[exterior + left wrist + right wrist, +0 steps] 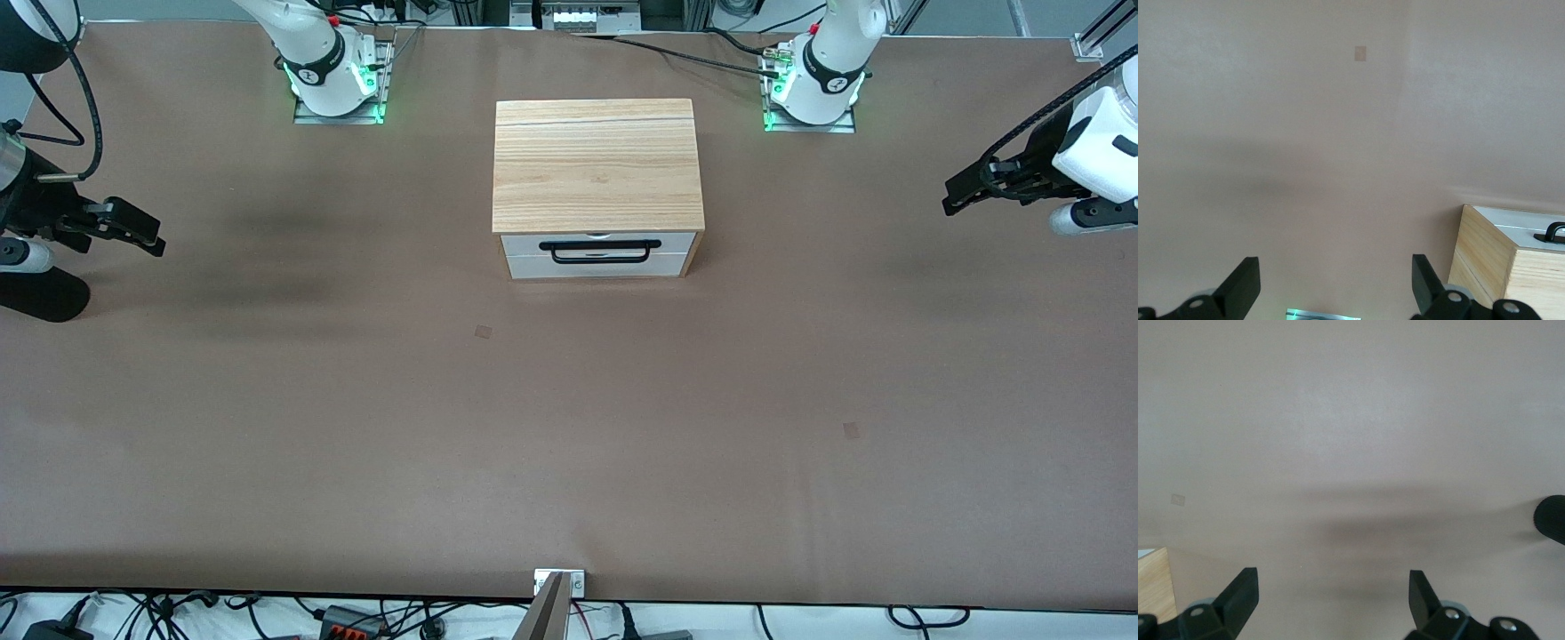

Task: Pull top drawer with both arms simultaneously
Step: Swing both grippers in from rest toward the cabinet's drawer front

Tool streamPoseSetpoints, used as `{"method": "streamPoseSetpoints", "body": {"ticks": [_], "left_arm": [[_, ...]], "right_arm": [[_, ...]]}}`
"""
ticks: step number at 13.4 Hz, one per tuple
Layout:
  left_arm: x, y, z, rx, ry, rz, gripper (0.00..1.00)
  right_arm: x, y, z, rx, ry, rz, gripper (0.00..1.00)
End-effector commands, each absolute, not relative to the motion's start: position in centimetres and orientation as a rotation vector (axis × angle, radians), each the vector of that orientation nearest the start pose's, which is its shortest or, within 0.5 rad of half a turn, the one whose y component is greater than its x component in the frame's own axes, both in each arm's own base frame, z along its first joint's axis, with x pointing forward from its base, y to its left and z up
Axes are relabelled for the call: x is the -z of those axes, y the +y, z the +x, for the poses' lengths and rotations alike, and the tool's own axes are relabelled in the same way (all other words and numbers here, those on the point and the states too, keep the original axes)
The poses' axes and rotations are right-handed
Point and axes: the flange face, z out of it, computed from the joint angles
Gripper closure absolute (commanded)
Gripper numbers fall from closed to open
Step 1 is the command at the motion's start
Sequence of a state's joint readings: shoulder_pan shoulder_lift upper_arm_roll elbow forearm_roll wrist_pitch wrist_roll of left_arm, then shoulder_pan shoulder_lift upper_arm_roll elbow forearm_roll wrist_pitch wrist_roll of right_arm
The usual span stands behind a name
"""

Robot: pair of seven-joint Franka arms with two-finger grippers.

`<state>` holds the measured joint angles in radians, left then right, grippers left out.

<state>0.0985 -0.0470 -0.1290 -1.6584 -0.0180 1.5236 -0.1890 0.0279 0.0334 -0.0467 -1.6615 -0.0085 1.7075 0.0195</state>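
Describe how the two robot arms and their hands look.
Both arms are white with black segments. Each base glows green and bears a black band with a white mark. The left hand and right hand are black, with two wedge-shaped fingers. Black cables run along the arms.

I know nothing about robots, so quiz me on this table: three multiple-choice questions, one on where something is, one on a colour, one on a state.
1. Where is the left claw?
A. on the drawer handle
B. over the table, at the left arm's end
C. on top of the wooden box

2. What colour is the handle on the top drawer?
A. black
B. red
C. silver

3. How is the top drawer?
A. pulled fully out
B. lying on the table
C. pushed in

Answers:
1 B: the left claw hangs far from the wooden box.
2 A: the bar is black on a white front.
3 C: the drawer front sits level with the box; the right claw is also away, and both claws are open.
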Motion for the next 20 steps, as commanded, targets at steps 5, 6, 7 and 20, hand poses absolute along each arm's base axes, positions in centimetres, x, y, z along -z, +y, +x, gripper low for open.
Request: {"method": "streamPoseSetpoints", "body": {"ticks": [5, 6, 7, 20], "left_arm": [[-60.8, -1.7, 53.4, -0.136, -0.247, -3.153, 0.00], [-60.9, -0.7, 53.5, -0.140, -0.290, -3.177, 0.00], [-60.8, -0.1, 53.5, -0.149, -0.319, -3.199, 0.00], [-48.4, -2.2, 61.7, -0.449, -0.268, -3.590, 0.00]], "right_arm": [[-58.0, -1.4, 56.7, 0.015, 0.087, -3.153, 0.00], [-58.0, -1.4, 56.7, 0.003, 0.090, -3.153, 0.00], [-57.9, -1.7, 56.6, -0.024, 0.097, -3.155, 0.00], [-49.4, 0.7, 61.8, -0.035, 0.073, -3.049, 0.00]]}}
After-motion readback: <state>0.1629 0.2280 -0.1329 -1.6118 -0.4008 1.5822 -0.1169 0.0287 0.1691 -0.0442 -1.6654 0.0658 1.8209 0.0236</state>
